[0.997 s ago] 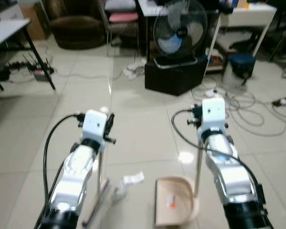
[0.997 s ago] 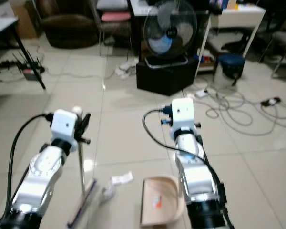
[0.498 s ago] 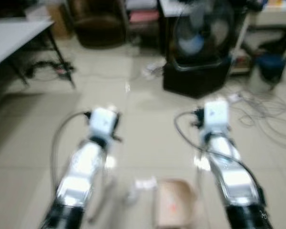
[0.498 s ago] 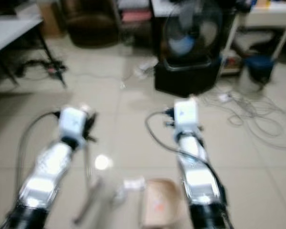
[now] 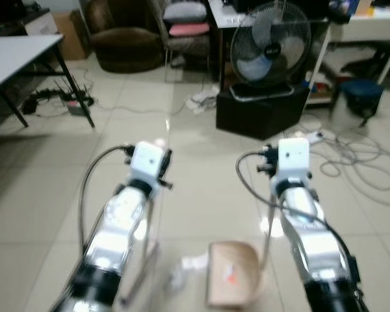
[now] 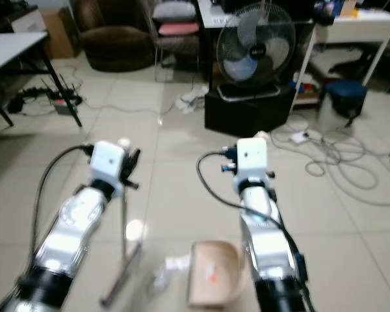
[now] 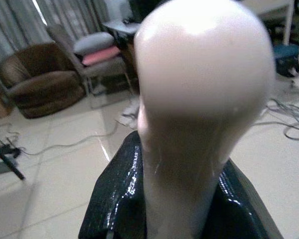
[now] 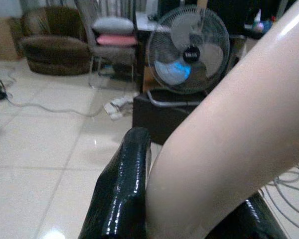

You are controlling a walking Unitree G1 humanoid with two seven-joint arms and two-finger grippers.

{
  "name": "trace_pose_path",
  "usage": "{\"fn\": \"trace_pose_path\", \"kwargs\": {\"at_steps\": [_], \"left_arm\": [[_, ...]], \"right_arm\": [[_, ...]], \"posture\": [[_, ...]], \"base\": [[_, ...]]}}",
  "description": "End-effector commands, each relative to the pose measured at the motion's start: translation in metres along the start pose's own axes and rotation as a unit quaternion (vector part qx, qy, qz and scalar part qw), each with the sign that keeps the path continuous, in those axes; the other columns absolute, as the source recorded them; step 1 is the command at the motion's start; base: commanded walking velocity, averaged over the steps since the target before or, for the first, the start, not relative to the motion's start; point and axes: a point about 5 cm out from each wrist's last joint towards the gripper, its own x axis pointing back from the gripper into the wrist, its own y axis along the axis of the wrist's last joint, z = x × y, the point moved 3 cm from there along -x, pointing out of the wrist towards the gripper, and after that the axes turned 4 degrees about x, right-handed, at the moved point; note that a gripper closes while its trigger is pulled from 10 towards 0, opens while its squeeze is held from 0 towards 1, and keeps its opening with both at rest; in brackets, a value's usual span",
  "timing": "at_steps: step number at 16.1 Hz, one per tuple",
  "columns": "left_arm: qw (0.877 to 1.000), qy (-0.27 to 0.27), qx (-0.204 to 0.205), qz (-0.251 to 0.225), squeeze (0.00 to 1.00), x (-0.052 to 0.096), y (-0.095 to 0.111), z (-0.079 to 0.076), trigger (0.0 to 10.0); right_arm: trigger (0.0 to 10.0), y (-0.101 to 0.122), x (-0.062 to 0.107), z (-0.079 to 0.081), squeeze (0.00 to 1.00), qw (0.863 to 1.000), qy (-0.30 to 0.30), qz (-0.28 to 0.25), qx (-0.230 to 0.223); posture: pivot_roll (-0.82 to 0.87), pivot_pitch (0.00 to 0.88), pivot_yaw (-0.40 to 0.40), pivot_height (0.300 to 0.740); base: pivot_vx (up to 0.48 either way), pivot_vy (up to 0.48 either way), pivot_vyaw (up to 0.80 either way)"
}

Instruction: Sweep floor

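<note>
I stand on a tiled floor (image 5: 45, 195) with both arms held out ahead of me. My left gripper (image 7: 182, 199) is closed around the top of a broom handle (image 7: 199, 89); in the left wrist view the pale rounded knob of the handle rises from between my two black fingers (image 7: 114, 199), which press against it on either side. The thin handle runs down from my left wrist to the broom head (image 6: 120, 276), which rests on the floor just below and beside my left arm.

My right gripper (image 8: 189, 209) is closed on the pale handle of the dustpan (image 8: 229, 124); in the right wrist view the handle slants up from between my black fingers (image 8: 122, 189), touching them. Its thin pole drops beside my right arm to the beige dustpan (image 5: 231, 273), which sits on the floor between my two arms, nearer my right. A small orange scrap (image 5: 232, 276) lies inside the pan.

White crumpled paper (image 5: 194, 262) lies on the floor just beside the pan's open left edge, between the pan and the broom head.

Farther ahead a fan (image 5: 270, 42) stands on a black box (image 5: 260, 114). Cables (image 5: 357, 162) trail over the floor to my right, a table (image 5: 13, 55) stands at my far left, and a brown armchair (image 5: 120, 39) sits beyond.
</note>
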Motion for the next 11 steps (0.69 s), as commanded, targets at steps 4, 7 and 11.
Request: {"fn": "trace_pose_path", "kwargs": {"at_steps": [4, 7, 11], "left_arm": [[1.000, 0.021, 0.006, -0.021, 0.00, -0.003, 0.005, 0.012, 10.0], [0.999, 0.046, -0.006, -0.024, 0.00, 0.001, -0.002, 0.016, 10.0], [0.997, 0.071, -0.006, -0.023, 0.00, 0.000, -0.010, 0.018, 10.0]], "right_arm": [[10.0, 0.002, -0.005, 0.010, 0.00, 1.000, 0.014, -0.021, 0.001], [10.0, -0.004, -0.003, 0.014, 0.00, 1.000, 0.021, -0.022, -0.001], [10.0, -0.009, -0.005, 0.011, 0.00, 1.000, 0.007, -0.029, -0.001]], "posture": [[-0.07, 0.067, 0.035, 0.740], [-0.05, 0.133, 0.048, 0.740], [-0.02, 0.215, 0.082, 0.740]], "base": [[0.087, 0.000, 0.00], [0.000, 0.000, 0.00], [0.000, 0.000, 0.00]]}}
